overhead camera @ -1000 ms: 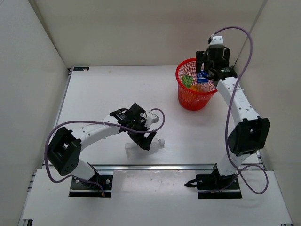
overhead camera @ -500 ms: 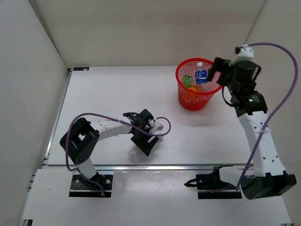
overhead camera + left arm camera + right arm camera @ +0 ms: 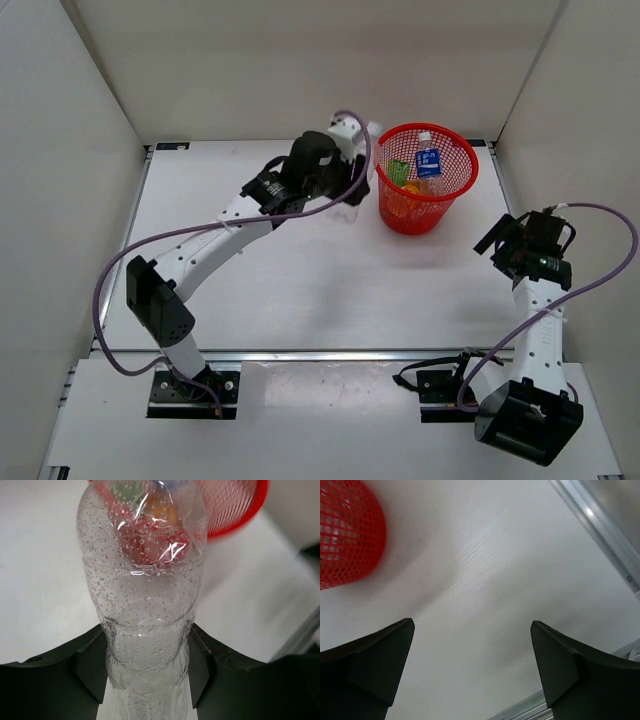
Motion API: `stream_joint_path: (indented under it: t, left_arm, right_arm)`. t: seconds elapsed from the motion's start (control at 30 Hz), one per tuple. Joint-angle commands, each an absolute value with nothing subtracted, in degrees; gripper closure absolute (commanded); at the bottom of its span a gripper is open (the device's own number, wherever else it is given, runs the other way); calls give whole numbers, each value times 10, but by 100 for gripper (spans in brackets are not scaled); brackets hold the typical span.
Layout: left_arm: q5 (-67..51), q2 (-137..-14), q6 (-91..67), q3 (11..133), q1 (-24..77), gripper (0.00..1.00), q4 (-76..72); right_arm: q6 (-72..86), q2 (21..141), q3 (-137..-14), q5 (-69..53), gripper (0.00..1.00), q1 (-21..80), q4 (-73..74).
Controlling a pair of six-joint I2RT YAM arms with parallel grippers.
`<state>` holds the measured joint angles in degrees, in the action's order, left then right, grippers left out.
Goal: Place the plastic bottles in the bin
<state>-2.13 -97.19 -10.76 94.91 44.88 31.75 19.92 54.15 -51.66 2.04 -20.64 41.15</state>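
Close in at the left wrist, the large clear bottle (image 3: 145,605) fills the view, pointing away from the camera. The left tool (image 3: 146,672) is pinching it, with the two dark fingers (image 3: 90,675) pressed on either side of its narrower waist. Fine droplets bead the inside of the wall and I see no pooled liquid, so I judge it near empty and light. The wall looks thin and glossy. It will likely dent under a hard squeeze and slip in a loose one. The waist seems the sensible place to hold, since the wider shoulder beyond it gives the fingers a ledge. Past the bottle, and partly through it, shows the red bin (image 3: 250,507).

Overhead, the left arm (image 3: 215,235) is stretched far across the worktop (image 3: 250,300). The bottle it holds is raised just beside the bin's left rim; whether any of it is over the opening I cannot tell. Inside the bin are a blue-labelled bottle (image 3: 429,160), a green item (image 3: 399,170) and an orange item (image 3: 408,187). I see no other bottle outside the bin. The right arm (image 3: 540,300) is folded well apart, to the right.

At the right wrist, the right tool (image 3: 472,625) is spread wide with nothing between its fingers. Only bare worktop lies beneath it, with a curve of bin mesh at the upper left.
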Motion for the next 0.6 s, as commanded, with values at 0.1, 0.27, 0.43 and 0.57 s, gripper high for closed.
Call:
stream_joint_path:
  t: [0.1,0.27,0.43,0.57]
  left_arm:
    - [61,-1019,-245,1047,435,49,78]
    - [80,-1151,-328,1173,450,45,-37]
    - [135,-1288,-347,1337,468,28,-37]
    - [92,-1363,-379,1425,469,7,22]
  right_arm:
    - [248,523,-461,-53,1,-190,392]
    - [250,518,-454,-41,1,-178,402]
    - [232,526,-476,31,1,-149,427]
    - [228,526,-483,49,1,-145,433]
